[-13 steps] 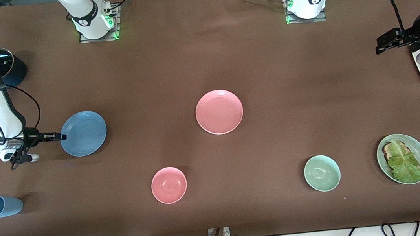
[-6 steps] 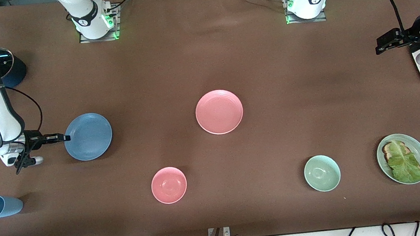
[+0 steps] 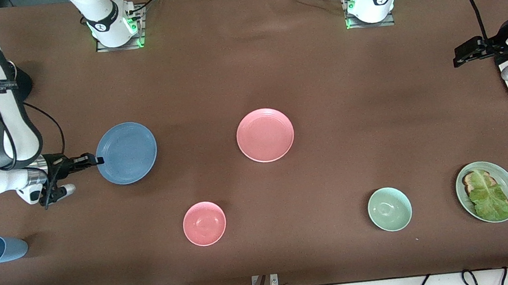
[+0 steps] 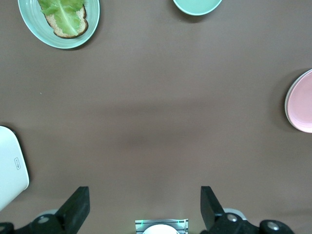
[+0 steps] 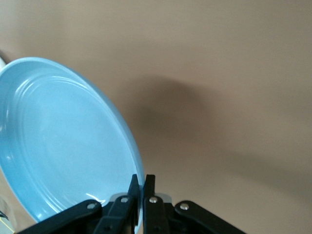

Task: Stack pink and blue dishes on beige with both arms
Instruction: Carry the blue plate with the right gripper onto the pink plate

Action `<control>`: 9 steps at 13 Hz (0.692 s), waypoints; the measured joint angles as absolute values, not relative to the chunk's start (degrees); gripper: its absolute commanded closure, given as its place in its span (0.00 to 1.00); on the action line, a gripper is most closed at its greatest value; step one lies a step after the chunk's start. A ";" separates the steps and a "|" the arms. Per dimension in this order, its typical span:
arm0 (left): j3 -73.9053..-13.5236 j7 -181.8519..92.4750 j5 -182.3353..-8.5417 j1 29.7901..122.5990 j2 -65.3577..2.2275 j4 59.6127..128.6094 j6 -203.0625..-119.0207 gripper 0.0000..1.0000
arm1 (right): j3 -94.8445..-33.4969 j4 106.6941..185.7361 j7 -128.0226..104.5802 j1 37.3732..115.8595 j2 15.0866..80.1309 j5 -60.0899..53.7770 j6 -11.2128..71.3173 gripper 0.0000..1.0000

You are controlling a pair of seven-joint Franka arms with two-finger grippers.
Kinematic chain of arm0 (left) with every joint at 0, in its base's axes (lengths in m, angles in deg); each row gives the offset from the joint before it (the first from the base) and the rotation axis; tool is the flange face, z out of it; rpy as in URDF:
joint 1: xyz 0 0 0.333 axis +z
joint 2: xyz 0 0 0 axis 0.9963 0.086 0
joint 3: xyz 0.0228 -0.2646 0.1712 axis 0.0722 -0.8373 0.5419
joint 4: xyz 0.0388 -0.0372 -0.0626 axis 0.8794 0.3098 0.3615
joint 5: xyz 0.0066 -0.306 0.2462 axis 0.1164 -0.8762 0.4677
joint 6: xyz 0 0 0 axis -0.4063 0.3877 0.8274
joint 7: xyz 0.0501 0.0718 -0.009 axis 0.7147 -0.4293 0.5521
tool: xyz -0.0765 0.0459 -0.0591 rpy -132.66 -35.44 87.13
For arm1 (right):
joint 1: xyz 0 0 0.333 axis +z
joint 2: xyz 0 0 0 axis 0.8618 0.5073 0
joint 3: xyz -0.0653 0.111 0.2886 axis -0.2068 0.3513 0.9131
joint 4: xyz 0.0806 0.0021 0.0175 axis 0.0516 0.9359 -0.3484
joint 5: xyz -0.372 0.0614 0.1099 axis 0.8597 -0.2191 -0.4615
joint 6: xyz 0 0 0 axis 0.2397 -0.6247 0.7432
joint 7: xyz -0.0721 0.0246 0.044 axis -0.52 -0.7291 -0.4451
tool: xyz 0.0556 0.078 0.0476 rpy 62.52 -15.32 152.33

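My right gripper [image 3: 96,160] pinches the ringed rim of the smooth blue plate [image 3: 126,152] above the table, toward the right arm's end from the glossy pink plate [image 3: 265,135] — my left gripper [image 4: 145,204] waits, fingers apart.

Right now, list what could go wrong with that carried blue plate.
1. The right gripper pinches only the rim of the blue plate, so it may tilt or slip out.
2. The beige plate shows only as a pale rim under the pink plate, so the blue plate could land off-centre on the stack.
3. The left gripper waits open, far off.
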State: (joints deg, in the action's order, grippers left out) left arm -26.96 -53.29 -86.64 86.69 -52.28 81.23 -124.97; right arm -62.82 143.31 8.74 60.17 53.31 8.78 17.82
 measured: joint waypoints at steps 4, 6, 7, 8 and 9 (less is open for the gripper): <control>-26.96 -53.29 -86.64 86.69 -52.27 81.23 -124.98 0.00 | -62.53 142.60 -8.13 71.62 51.57 8.77 17.95 1.00; -26.96 -53.29 -86.64 86.69 -52.25 81.23 -124.98 0.00 | -62.46 141.83 -14.49 77.15 51.57 8.15 20.00 1.00; -26.96 -53.29 -86.64 86.69 -52.19 81.23 -124.98 0.00 | -62.44 141.79 -16.44 79.77 51.64 7.23 21.97 1.00; -26.95 -53.29 -86.64 86.69 -52.10 81.23 -124.98 0.00 | -62.35 141.78 -17.24 82.25 51.97 6.16 24.13 1.00; -26.95 -53.29 -86.64 86.69 -52.01 81.23 -124.98 0.00 | -62.21 141.76 -17.53 84.65 52.52 5.17 26.50 1.00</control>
State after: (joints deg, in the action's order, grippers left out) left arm -26.95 -53.29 -86.64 86.69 -52.01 81.23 -124.98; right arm -62.21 141.76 -17.53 84.65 52.52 5.17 26.50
